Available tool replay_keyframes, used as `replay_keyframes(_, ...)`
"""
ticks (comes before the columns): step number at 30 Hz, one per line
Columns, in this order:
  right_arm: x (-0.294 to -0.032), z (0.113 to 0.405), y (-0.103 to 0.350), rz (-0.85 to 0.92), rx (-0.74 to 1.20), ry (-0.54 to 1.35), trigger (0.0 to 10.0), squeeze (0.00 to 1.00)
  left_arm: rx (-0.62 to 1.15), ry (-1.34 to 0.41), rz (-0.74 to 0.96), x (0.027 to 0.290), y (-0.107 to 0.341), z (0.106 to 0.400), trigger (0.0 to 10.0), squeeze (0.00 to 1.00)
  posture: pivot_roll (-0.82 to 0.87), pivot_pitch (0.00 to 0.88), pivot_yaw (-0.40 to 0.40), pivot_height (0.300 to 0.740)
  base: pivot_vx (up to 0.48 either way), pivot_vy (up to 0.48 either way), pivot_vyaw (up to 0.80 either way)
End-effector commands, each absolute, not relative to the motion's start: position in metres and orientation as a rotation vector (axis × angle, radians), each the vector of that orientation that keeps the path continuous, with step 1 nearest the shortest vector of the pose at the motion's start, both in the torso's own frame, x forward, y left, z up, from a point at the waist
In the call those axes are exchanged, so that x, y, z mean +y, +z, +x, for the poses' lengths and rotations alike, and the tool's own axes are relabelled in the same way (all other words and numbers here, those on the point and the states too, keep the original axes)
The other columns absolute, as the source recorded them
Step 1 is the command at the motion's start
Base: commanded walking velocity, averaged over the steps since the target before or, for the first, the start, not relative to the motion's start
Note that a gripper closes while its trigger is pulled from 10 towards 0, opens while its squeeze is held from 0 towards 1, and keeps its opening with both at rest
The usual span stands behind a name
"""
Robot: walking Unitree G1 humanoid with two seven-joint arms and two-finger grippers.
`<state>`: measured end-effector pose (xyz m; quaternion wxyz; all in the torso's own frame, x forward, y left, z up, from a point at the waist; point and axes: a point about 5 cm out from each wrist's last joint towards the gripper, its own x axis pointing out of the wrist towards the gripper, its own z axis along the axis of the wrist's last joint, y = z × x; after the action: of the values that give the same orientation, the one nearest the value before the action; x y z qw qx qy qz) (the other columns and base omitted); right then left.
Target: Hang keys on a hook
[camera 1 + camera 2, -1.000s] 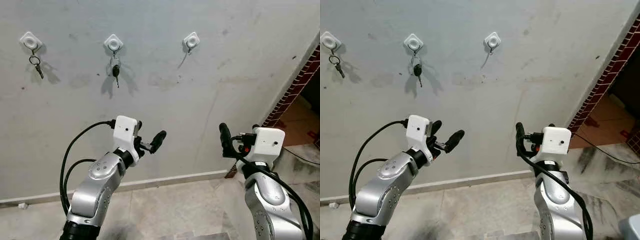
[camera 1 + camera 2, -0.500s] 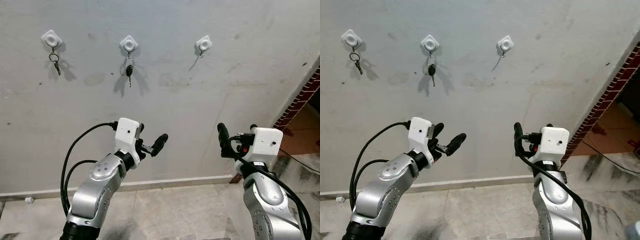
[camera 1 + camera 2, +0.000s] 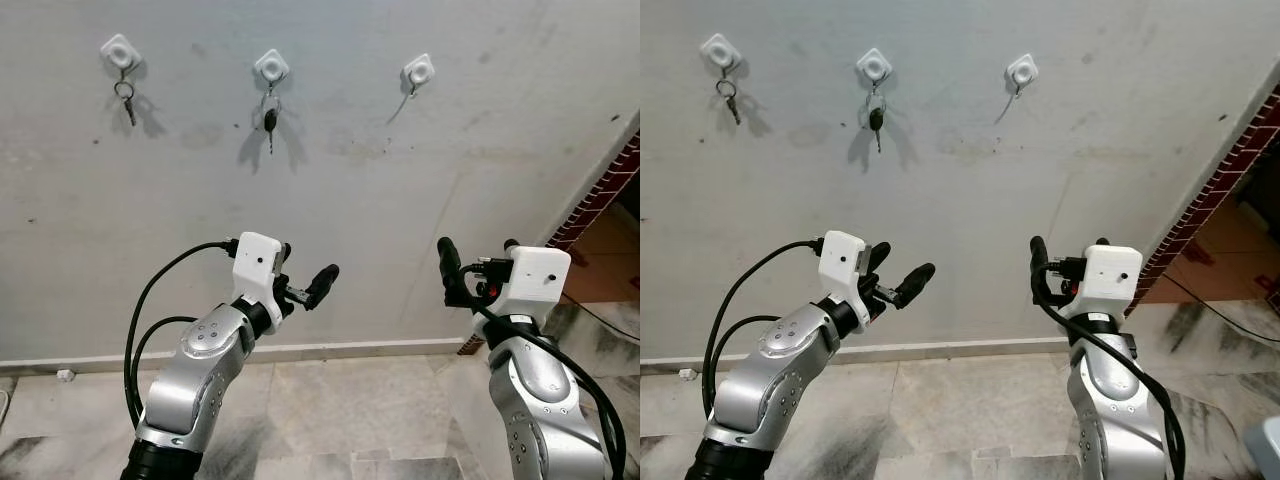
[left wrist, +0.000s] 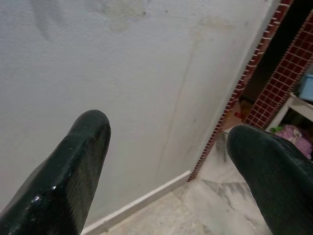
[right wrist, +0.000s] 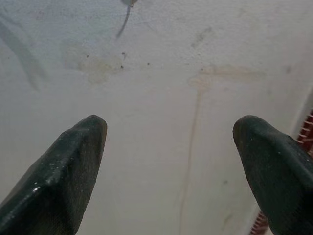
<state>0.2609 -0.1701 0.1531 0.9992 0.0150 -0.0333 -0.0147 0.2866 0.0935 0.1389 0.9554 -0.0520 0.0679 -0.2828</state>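
Note:
Three white hooks sit in a row high on the grey wall. The left hook [image 3: 119, 50] carries a small key on a ring [image 3: 127, 100]. From the middle hook [image 3: 271, 66] hangs a black-headed key [image 3: 270, 118]. Below the right hook [image 3: 418, 70] there is just a thin dark line. My left gripper [image 3: 303, 275] is raised in front of the wall, well below the hooks, open and empty. My right gripper [image 3: 478, 262] is held at about the same height, also open with nothing between its fingers. Both wrist views look at bare wall past the spread fingers [image 4: 80, 147] [image 5: 73, 152].
A red tiled wall edge [image 3: 600, 195] and a doorway lie to the right. A white skirting [image 3: 350, 347] runs along the foot of the wall above the marble floor [image 3: 340, 420]. A small white object [image 3: 64, 375] lies on the floor at the left.
The whole picture has shifted right and up, so the camera has moved. Both arms hold the same pose with grippers open. The keys hang as before.

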Motion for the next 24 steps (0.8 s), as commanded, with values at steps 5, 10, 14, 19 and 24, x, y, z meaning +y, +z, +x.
replay_keyframes(5,-0.1752,0.2615,0.1524,0.023,-0.064,-0.036,10.0,0.00,0.128,-0.578,-0.096,0.0909,0.1406,0.2878,10.0,0.00,0.08,0.000,-0.065,0.740,-0.257,0.000,0.00)
replay_keyframes(10,-0.1746,0.2631,0.1532,0.020,-0.067,-0.035,10.0,0.00,0.125,-0.576,-0.099,0.0905,0.1407,0.2895,10.0,0.00,0.08,0.000,-0.066,0.740,-0.252,0.000,0.00)
replay_keyframes(14,-0.1746,0.2638,0.1562,0.016,-0.076,-0.036,10.0,0.00,0.123,-0.576,-0.102,0.0896,0.1408,0.2913,10.0,0.00,0.07,0.000,-0.064,0.740,-0.245,0.000,0.00)
replay_keyframes(19,-0.1775,0.2611,0.1556,0.012,-0.075,-0.050,10.0,0.00,0.121,-0.585,-0.103,0.0861,0.1404,0.2910,10.0,0.00,0.06,0.000,-0.059,0.740,-0.244,0.000,0.00)
replay_keyframes(24,-0.1768,0.2602,0.1553,0.013,-0.074,-0.052,10.0,0.00,0.121,-0.589,-0.104,0.0857,0.1406,0.2908,10.0,0.00,0.06,0.000,-0.059,0.740,-0.247,0.000,0.00)
